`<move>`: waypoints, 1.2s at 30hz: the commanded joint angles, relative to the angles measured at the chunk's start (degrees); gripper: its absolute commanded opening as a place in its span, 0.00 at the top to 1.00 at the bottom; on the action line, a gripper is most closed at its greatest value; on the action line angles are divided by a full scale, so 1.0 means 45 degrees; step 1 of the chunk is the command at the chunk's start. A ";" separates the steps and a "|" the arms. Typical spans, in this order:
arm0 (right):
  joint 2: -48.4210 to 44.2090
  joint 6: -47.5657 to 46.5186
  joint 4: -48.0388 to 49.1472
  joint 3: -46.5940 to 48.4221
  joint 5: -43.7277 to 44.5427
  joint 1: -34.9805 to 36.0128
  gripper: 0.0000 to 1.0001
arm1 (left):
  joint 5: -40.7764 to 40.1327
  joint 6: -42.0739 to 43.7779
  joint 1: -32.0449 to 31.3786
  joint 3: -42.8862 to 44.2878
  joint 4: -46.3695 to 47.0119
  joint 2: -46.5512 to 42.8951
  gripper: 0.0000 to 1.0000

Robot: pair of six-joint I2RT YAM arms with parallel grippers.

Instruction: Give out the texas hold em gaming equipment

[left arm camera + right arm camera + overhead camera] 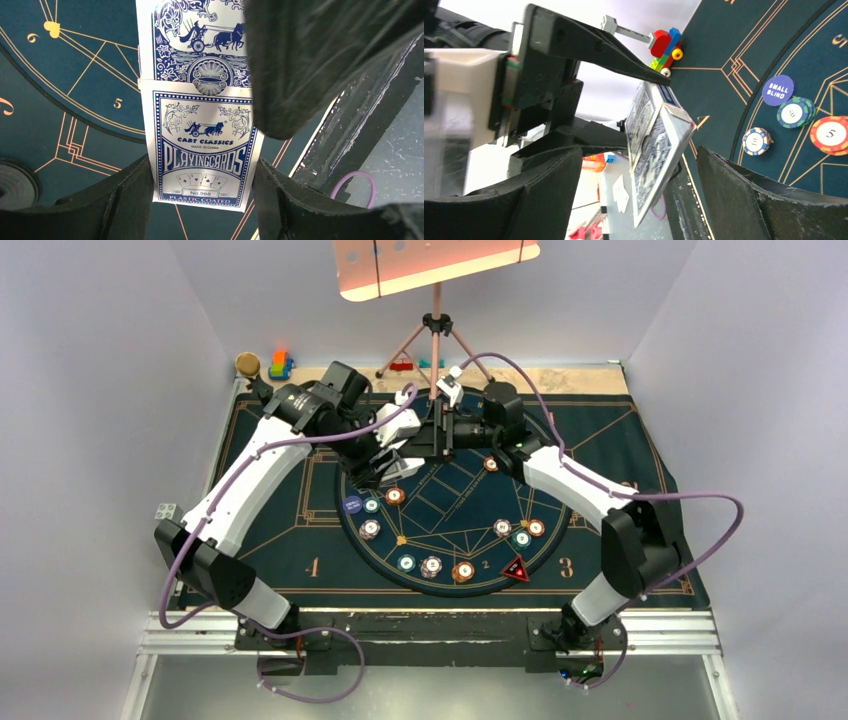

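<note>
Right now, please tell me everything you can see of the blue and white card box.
The card box is white paperboard printed dark blue: a horse cart, "Cart Classics", "Playing Cards". A patterned panel, flap or card, sticks out of its far end. The left hand is shut on its two sides. The right hand stands open around it, not touching.

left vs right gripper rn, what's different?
The left gripper is shut on the card box, fingers pressed to its sides. The right gripper is open, fingers either side of the box without clamping it. The left gripper faces the box's printed face; the right gripper meets it edge-on and tilted. Shared: both straddle the same box.
</note>
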 commanded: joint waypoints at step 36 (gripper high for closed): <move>0.1433 0.3083 0.4132 -0.0256 -0.1141 0.0385 0.70 | 0.1493 0.0587 -0.0003 0.0626 0.0079 -0.0998 0.90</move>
